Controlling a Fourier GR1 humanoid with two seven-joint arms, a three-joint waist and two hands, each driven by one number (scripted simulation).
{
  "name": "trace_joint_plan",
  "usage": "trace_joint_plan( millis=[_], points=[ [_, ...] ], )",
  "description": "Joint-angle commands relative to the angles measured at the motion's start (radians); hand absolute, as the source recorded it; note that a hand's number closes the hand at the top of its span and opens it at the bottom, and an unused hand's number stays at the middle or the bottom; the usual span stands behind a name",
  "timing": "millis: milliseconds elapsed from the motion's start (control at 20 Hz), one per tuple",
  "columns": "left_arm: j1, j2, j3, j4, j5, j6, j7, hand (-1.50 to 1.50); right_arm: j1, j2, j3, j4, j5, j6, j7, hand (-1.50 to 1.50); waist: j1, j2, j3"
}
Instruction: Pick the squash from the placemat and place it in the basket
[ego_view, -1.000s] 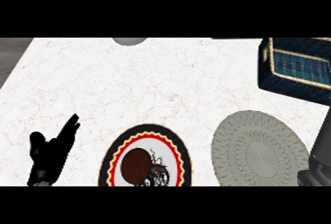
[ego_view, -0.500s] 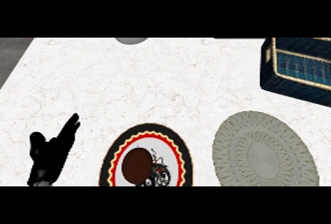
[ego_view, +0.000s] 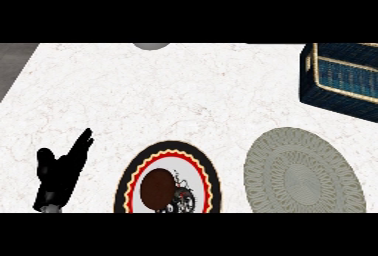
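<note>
White marbled stone with faint reddish veins makes up the bench (ego_view: 184, 95) you are looking steeply down on, and a darker grey strip shows past its upper left corner.

Your left hand (ego_view: 63, 172) rests at the lower left, black, with its fingers straight and spread and the tips pointing up and to the right; it touches nothing. Your right hand does not show in this view.

Near the bottom edge, just right of that hand, lies a round plate (ego_view: 168, 176) with a black rim, a red and yellow zigzag ring and a white centre. On its white centre sits a dark brown oval thing (ego_view: 157, 188) with a tangle of dark lines beside it; you cannot tell whether this is the squash.

To the right of the plate, close but apart, lies the placemat (ego_view: 301, 172), a round grey-green woven disc with a patterned border. Its visible surface is bare.

Well up from the mat, at the upper right corner, stands the basket (ego_view: 341, 80), dark blue weave with pale tan trim along its rim, partly cut off by the right edge.

A small grey rounded shape (ego_view: 151, 46) peeks in at the top edge.
</note>
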Motion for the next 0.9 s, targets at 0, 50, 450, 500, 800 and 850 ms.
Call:
trace_joint_plan(
  millis=[0,50,450,500,800,850],
  points=[
    [0.037,-0.027,-0.016,0.106,-0.018,0.007,0.016,0.00,0.019,-0.019,-0.042,0.127,-0.018,-0.078,-0.090,1.50,0.004,0.013,-0.013],
    [0.044,-0.015,-0.017,0.073,-0.022,0.008,0.043,0.00,0.007,-0.021,-0.050,0.137,-0.030,-0.075,-0.079,1.50,0.003,0.009,-0.012],
    [0.043,0.005,0.009,0.005,0.001,-0.005,0.100,0.00,0.039,-0.057,-0.180,0.309,-0.159,-0.168,-0.248,1.50,0.004,0.007,-0.012],
    [0.035,-0.009,0.008,0.067,0.004,-0.018,0.053,0.00,0.078,-0.049,-0.191,0.324,-0.163,-0.202,-0.309,1.50,0.002,0.011,-0.012],
    [0.043,0.007,0.028,0.062,0.012,-0.034,0.043,0.00,0.103,-0.134,-0.124,0.400,-0.028,-0.249,-0.237,1.50,0.004,0.011,-0.014],
    [0.020,-0.026,0.009,0.069,-0.006,-0.002,0.060,0.00,0.121,-0.145,-0.156,0.421,-0.045,-0.284,-0.263,1.50,-0.002,0.013,-0.013]
  ],
)
